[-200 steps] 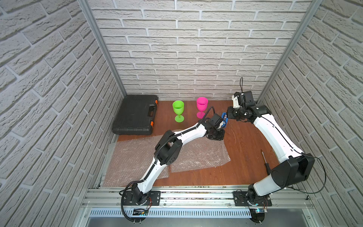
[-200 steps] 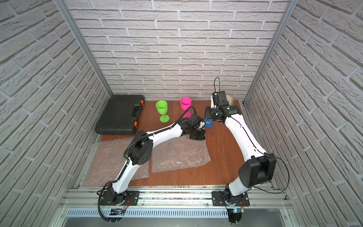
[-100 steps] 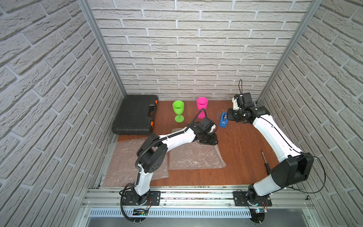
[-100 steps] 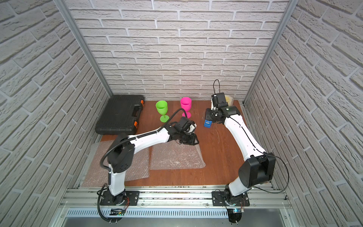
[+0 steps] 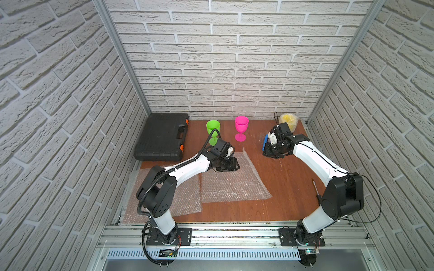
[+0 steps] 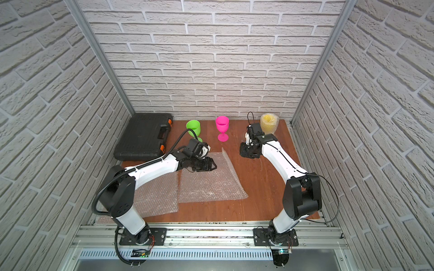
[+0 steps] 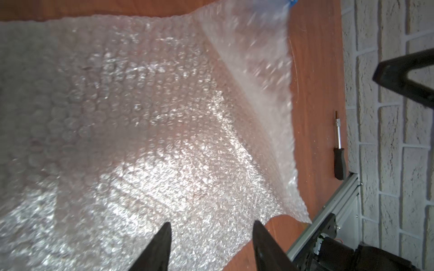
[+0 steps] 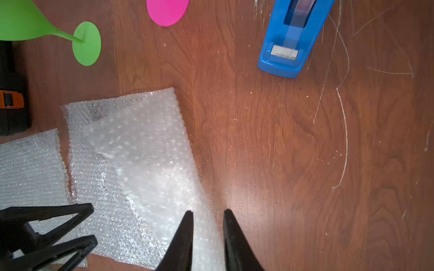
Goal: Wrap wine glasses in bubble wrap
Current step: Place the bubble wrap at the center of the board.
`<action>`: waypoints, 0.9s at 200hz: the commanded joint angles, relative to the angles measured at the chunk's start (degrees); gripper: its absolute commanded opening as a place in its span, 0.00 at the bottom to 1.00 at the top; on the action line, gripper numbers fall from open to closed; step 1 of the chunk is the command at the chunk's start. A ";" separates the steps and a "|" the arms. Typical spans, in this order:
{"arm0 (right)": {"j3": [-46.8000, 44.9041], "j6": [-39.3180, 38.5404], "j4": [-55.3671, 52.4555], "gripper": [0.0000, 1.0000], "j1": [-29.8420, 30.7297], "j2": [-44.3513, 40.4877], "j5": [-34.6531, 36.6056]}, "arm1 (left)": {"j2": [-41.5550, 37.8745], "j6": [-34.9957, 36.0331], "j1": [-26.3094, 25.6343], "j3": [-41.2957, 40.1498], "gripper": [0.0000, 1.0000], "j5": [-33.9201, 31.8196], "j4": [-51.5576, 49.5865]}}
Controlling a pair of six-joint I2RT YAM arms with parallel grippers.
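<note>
A green wine glass (image 5: 213,127) and a pink one (image 5: 241,124) stand upright at the back of the table. At the back right stands a yellow one (image 5: 288,120) inside bubble wrap. A loose bubble wrap sheet (image 5: 234,185) lies mid-table with its right edge curled up. My left gripper (image 5: 236,165) hovers over the sheet's far end, open and empty (image 7: 211,223). My right gripper (image 5: 272,153) hangs beside the blue tape dispenser (image 5: 265,142). In the right wrist view its jaws (image 8: 208,211) stand a little apart with nothing gripped, the curled edge (image 8: 164,164) below them.
A second bubble wrap sheet (image 5: 185,199) lies at the front left under the left arm. A black tool case (image 5: 164,138) fills the back left corner. A screwdriver (image 5: 315,187) lies near the right wall. Thin tape strands (image 8: 341,131) lie scattered on the wood.
My left gripper has drawn back leftward from beside the tape dispenser and opened, letting go of the sheet's corner. The sheet has dropped back. The right gripper has moved down and a little sideways.
</note>
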 commanded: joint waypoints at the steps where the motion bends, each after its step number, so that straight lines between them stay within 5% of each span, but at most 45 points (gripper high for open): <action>1: -0.45 1.11 1.21 0.25 0.38 -2.81 -0.20 | 0.02 2.19 -0.51 3.25 0.56 -1.49 0.68; 77: -4.53 1.19 5.03 0.29 2.23 4.22 -5.66 | -4.35 4.29 12.43 -6.35 0.58 -13.69 -10.77; 180: -15.15 2.10 11.03 0.29 2.34 9.58 -4.79 | 1.63 4.58 16.48 -11.70 0.62 -10.32 -11.81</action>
